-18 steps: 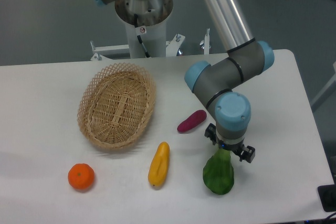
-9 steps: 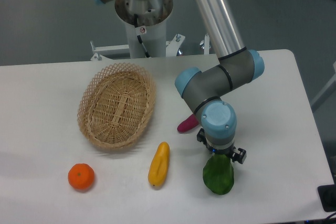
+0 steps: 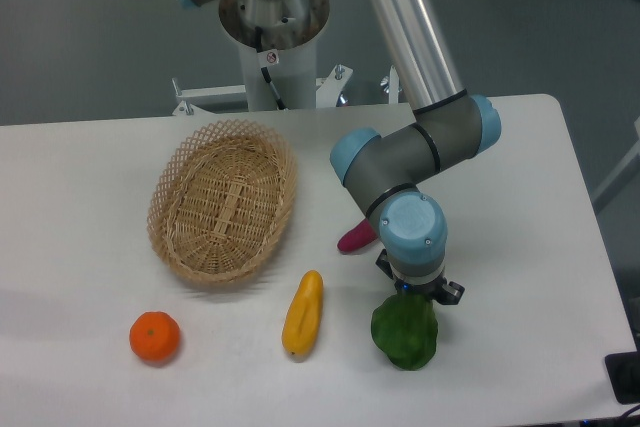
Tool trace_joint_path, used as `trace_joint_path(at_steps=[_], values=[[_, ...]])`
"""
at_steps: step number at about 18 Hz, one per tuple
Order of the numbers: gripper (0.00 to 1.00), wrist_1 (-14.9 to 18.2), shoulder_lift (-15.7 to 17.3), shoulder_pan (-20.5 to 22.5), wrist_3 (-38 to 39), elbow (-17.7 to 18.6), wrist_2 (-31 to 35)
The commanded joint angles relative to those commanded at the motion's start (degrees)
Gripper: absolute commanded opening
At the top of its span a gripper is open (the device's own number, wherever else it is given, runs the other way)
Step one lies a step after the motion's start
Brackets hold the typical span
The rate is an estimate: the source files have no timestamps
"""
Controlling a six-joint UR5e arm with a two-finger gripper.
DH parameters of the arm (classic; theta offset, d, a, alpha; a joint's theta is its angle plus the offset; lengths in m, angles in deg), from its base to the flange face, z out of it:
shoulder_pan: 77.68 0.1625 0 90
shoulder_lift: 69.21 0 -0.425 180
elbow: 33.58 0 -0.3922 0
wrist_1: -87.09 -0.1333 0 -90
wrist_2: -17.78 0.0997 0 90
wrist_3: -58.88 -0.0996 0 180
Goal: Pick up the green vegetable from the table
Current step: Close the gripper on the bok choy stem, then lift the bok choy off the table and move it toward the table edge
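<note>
The green vegetable is at the front of the white table, right of centre, its dark leafy body bunched and its pale stem end tucked under the tool. My gripper points straight down onto that stem end. The blue wrist cap hides most of the fingers, which appear shut on the stem. I cannot tell whether the vegetable still touches the table.
A long yellow-orange vegetable lies just left of the green one. A small purple vegetable is partly hidden behind my arm. A wicker basket sits left of centre and an orange at the front left. The robot base stands behind the table.
The arm has swung left and down over the green vegetable. The vegetable has shifted slightly left with the gripper and now looks shorter and more bunched.
</note>
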Motion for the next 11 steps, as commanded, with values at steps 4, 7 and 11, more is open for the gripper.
trace_joint_path(at_steps=[4,7,11], values=[[0.02,0.2,1.8,0.4,0.4,-0.1,-5.2],[0.02,0.2,2.8,0.7,0.4,-0.3,-7.4],[0.02,3.0,4.1,1.6,0.4,-1.4,-7.5]])
